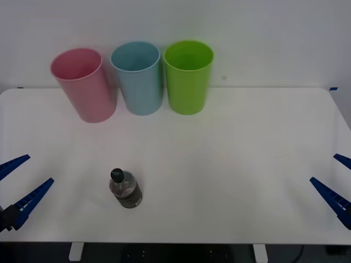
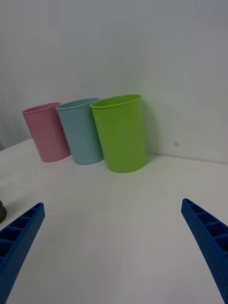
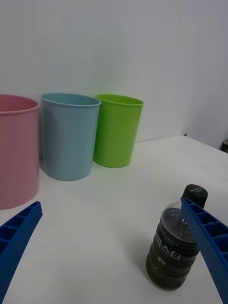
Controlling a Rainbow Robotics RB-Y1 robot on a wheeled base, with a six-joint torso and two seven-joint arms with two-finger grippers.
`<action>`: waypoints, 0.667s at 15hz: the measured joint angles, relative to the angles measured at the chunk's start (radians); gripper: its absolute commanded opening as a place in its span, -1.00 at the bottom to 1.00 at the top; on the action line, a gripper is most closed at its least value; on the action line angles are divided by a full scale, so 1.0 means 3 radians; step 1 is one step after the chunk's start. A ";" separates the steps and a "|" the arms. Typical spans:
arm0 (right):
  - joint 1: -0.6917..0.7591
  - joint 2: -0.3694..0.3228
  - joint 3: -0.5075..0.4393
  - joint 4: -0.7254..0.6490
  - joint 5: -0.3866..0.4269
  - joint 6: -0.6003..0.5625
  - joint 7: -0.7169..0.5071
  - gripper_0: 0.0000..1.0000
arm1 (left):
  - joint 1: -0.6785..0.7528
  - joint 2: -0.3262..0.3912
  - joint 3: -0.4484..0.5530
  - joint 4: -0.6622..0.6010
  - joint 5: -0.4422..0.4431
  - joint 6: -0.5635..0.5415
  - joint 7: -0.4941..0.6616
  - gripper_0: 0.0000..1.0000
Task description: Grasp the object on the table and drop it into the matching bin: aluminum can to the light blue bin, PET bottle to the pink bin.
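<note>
Two grippers wait spread wide at your table's (image 1: 247, 164) near edge, left gripper (image 1: 19, 189) close beside the upright PET bottle (image 1: 125, 189), right gripper (image 1: 334, 183) well apart, so reach left for the far pink bin (image 1: 85, 85).

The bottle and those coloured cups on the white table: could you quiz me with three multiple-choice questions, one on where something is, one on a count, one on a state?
1. Where does the PET bottle stand?
A. Inside the pink bin
B. On the table, nearer the left gripper
C. Beside the right gripper

2. How many bins stand at the table's far edge?
A. Two
B. Three
C. Four

3. How is the left gripper?
A. Open, holding nothing
B. Shut on the bottle
C. Inside a bin

Answers: 1 B, it stands alone toward the left side. 2 B, the pink bin, light blue bin and green bin. 3 A, its fingers are spread apart.
</note>
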 measured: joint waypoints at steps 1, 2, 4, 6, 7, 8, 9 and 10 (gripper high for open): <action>0.0000 0.0000 0.0000 0.0000 0.0000 0.0000 0.0000 1.00 | 0.0000 0.0000 0.0000 0.0000 0.0000 0.0000 0.0000 1.00; 0.0000 0.0000 0.0000 0.0000 0.0000 0.0000 0.0000 1.00 | 0.0000 0.0000 0.0000 0.0000 0.0000 0.0000 0.0000 1.00; 0.0000 0.0000 0.0000 0.0000 0.0000 0.0000 0.0000 1.00 | -0.0001 -0.0028 -0.0007 0.0034 0.0000 0.0006 0.0000 1.00; 0.0000 0.0000 0.0000 0.0000 0.0000 0.0000 0.0000 1.00 | -0.0014 -0.0088 -0.0029 0.0123 0.0013 0.0016 -0.0005 1.00; 0.0000 0.0000 0.0000 0.0000 0.0000 0.0000 0.0000 1.00 | -0.0025 -0.0061 -0.0061 0.0141 0.0037 0.0022 -0.0013 1.00; 0.0000 0.0000 0.0000 0.0000 0.0000 0.0000 0.0000 1.00 | -0.0028 -0.0027 -0.0097 0.0147 0.0051 0.0032 -0.0013 1.00; 0.0000 0.0000 0.0000 0.0000 0.0000 0.0000 0.0000 1.00 | -0.0028 -0.0002 -0.0107 0.0149 0.0054 0.0036 -0.0011 1.00; 0.0000 0.0000 0.0000 0.0000 0.0000 0.0000 0.0000 1.00 | -0.0030 0.0030 -0.0115 0.0170 0.0054 0.0037 -0.0017 1.00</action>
